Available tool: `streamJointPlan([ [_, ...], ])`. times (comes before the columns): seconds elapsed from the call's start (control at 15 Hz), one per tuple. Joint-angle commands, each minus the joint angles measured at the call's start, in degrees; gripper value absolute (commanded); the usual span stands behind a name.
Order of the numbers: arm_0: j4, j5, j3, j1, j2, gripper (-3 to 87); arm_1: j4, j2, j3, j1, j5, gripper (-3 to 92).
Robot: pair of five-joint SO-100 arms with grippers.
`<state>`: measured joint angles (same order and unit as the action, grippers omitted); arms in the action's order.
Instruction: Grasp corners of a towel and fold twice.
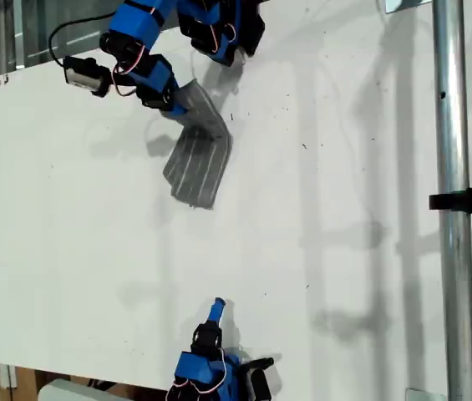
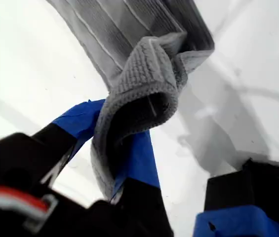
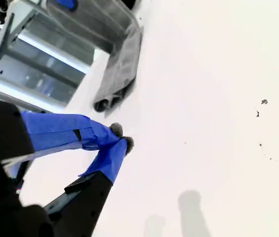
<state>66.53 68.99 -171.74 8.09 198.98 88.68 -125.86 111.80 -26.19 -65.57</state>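
Meanwhile my first hand (image 2: 117, 148) pinches the towel (image 1: 198, 159) edge aloft; my second hand (image 3: 122, 138), closed empty, rests well apart.

Exterior overhead; both wrist views share towel (image 1: 195, 163).

Towel (image 1: 196, 159): mid grey, thin pale stripes running in even spacing along its length; up close in my first wrist view the weave (image 2: 144, 74) reads as fine ribbed grey, stripes near white. My first gripper (image 2: 122, 148): bright blue fingers on black body, a red wire at the housing. My second gripper (image 3: 117, 140): same blue, black base, small grey tips. Table (image 1: 344, 209): plain white, a few dark specks. Pole (image 1: 451, 200): bare silver metal with a black clamp.
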Motion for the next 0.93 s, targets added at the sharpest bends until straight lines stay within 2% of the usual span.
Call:
streamJointPlan([
  [0.0, -1.3, -0.3, 0.8, -0.4, 0.4, -2.8, -11.4, 9.8, -7.6, 0.8, 2.2, -0.3],
  [0.27, -1.8, 0.6, 0.0, -0.9, 0.4, -2.8, -25.4, 27.1, -14.2, -0.7, 4.6, 1.5],
  [0.33, -2.1, 0.6, -0.1, -0.9, 0.4, -2.8, -28.6, 29.5, -14.9, -1.1, 4.6, 23.3],
  [0.4, -2.4, 0.6, 0.0, -0.9, 0.4, -2.8, -33.0, 30.2, -14.9, -1.7, 4.6, 34.3],
  [0.47, -2.5, 0.6, -0.1, -0.9, 0.4, -2.8, -36.5, 30.1, -14.9, -2.1, 4.6, 30.9],
  [0.53, -2.5, 0.8, -0.4, -0.9, 0.4, -2.8, -38.4, 28.6, -15.4, -3.5, 4.6, 16.8],
  [0.6, -2.6, 0.9, -0.7, -0.9, 0.4, -2.6, -39.2, 25.2, -15.6, -5.8, 4.7, 10.7],
  [0.67, -2.9, 1.0, -1.2, -0.9, 0.4, -2.4, -38.9, 20.7, -15.6, -8.6, 5.7, 10.5],
  [0.8, -3.8, 1.1, -2.7, -0.8, 0.4, -2.0, -33.0, 12.0, -13.7, -13.6, 7.1, 10.5],
  [0.87, -4.0, 1.1, -3.9, -0.8, 0.4, 1.0, -31.4, 5.2, -8.5, -14.6, 8.3, 8.5],
])
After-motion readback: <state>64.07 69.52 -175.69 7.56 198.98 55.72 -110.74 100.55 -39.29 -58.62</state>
